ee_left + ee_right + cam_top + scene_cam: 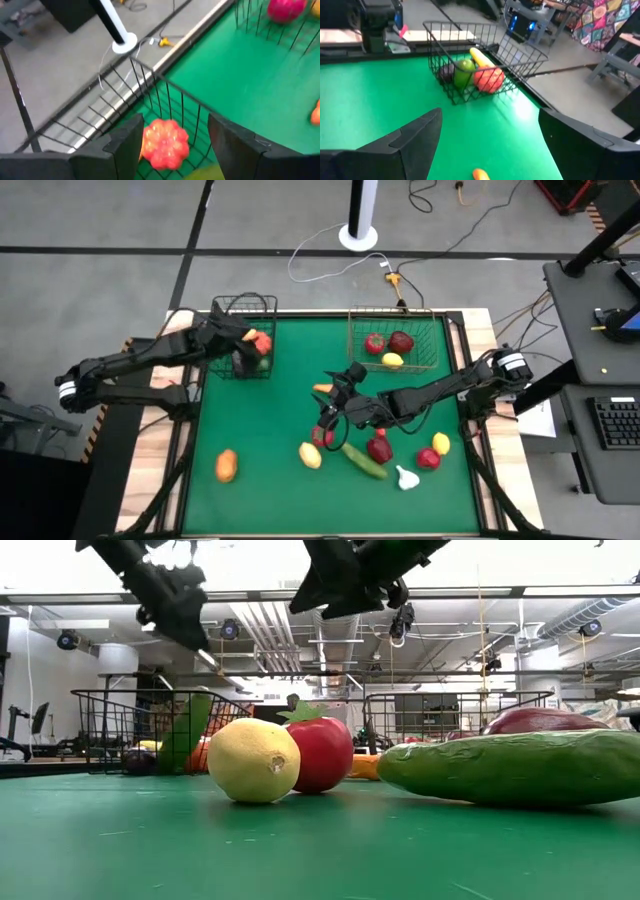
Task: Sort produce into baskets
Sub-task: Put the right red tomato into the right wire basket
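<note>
My left gripper [254, 340] is open above the narrow dark wire basket [243, 308] at the far left. In the left wrist view its fingers [125, 142] stand on either side of a red-orange ribbed vegetable [165, 142] that lies in the basket, with a gap showing on one side. The right wrist view shows that vegetable [489, 79] on the basket floor beside a green piece, a yellow piece and a purple one. My right gripper [336, 394] is open and empty above the table's middle, next to a small orange piece [322, 388].
The wider basket [392, 315] at the far right holds a red, a dark red and a yellow piece. Loose on the near half lie an orange piece [227, 465], a lemon [310, 455], a red fruit [322, 435], a cucumber [365, 461], garlic [406, 477] and others.
</note>
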